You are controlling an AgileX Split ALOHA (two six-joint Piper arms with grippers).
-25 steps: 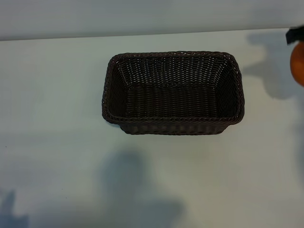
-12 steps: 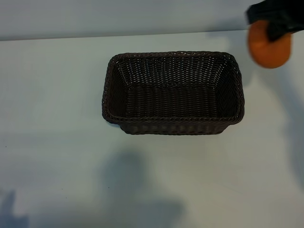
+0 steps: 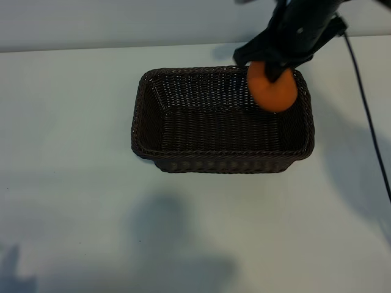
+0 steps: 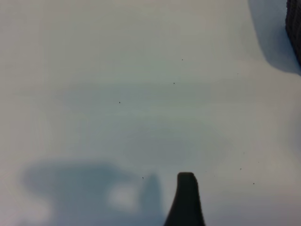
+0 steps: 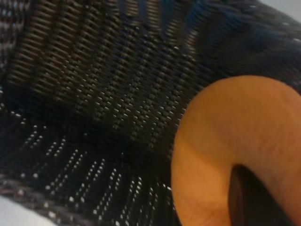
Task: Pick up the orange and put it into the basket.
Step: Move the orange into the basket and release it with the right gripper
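Orange (image 3: 272,93) fruit stayed pinched in our right gripper (image 3: 273,71) over the basket (image 3: 223,160)'s far right corner; we judged lowering before releasing wisest. Left gripper (image 4: 186,197) sat spread.

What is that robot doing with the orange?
The right gripper is holding the orange and has it above the right end of the dark wicker basket, which has nothing in it yet. It hasn't let go. The left gripper is open and sits off to the side over the bare white table, not helping.
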